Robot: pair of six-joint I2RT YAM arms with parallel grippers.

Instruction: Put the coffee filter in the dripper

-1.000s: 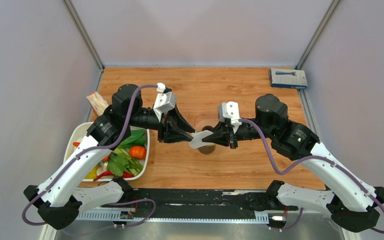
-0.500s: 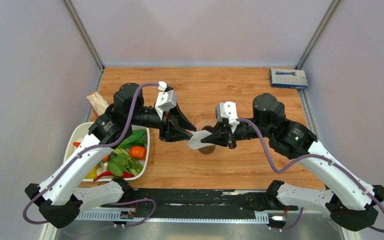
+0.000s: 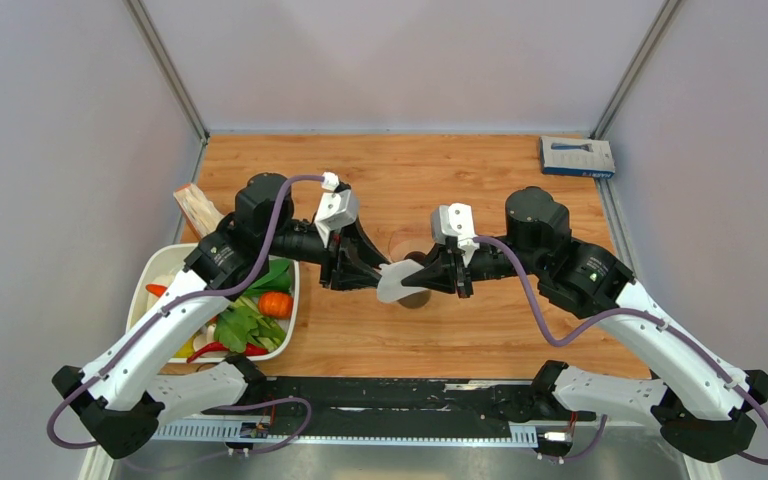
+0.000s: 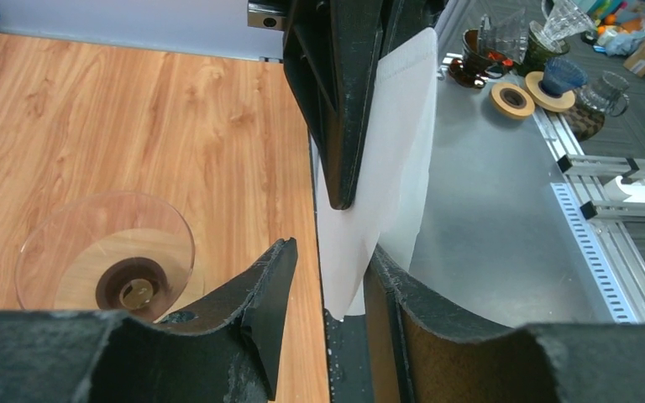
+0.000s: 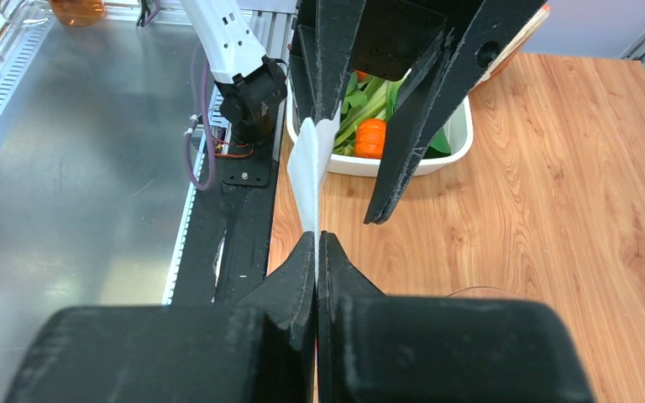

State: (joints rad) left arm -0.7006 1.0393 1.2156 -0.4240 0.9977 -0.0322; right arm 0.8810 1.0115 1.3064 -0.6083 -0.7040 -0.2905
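the coffee filter (image 3: pixel 396 284) is not yet in the dripper (image 4: pixel 105 252). it hangs flat in the air over the dripper's near-left rim, pinched at its right edge by the right pincer (image 5: pixel 315 241), whose jaws are fully closed on it. the left pincer (image 4: pixel 332 252) stands about half open astride the filter's free edge, one finger touching or just beside the paper, not gripping. spreading the paper into a cone and lowering it into the dripper on the tabletop (image 3: pixel 360 340) are left. since a second ago the left arm has edged right toward the filter, which has barely moved.
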